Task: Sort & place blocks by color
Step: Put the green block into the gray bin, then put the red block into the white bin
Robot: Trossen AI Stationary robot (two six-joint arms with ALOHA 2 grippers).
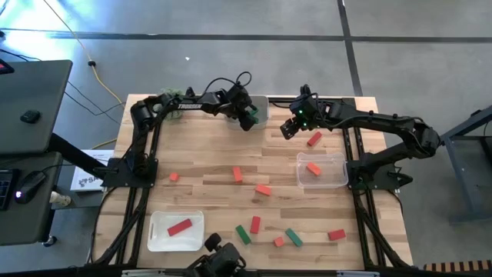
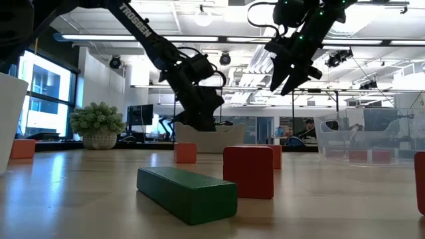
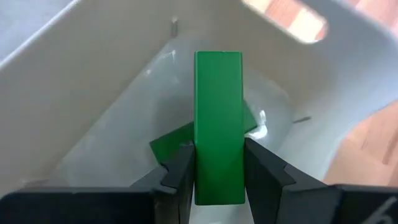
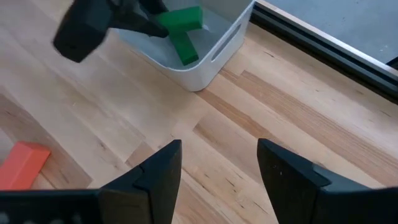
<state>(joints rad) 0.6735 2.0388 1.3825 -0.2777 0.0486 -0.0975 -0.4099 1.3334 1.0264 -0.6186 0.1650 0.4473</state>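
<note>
My left gripper (image 1: 247, 117) is over the white bin (image 1: 260, 108) at the table's far middle, shut on a green block (image 3: 217, 118). Another green block (image 3: 166, 147) lies on the bin's floor below it. My right gripper (image 4: 217, 168) hangs open above bare wood right of the bin, nothing between its fingers; a red block (image 1: 314, 139) lies on the table just to its right. Loose red, orange and green blocks lie across the near half, among them an orange one (image 1: 263, 189) and a green one (image 1: 243, 234). My left gripper pinches the green block's two long sides (image 3: 217, 168) between its two fingers, at the block's near end. The fingers slant down from the table's left, and the block sticks out ahead along them into the bin. Whether its far end touches the bin I cannot tell.
A clear bin (image 1: 338, 178) at the right holds an orange block (image 1: 313, 168). A white tray (image 1: 157, 238) at the near left holds a red block (image 1: 179, 227). A spiky green plant ball (image 2: 97, 119) stands at the far left. Bare wood lies between the bins.
</note>
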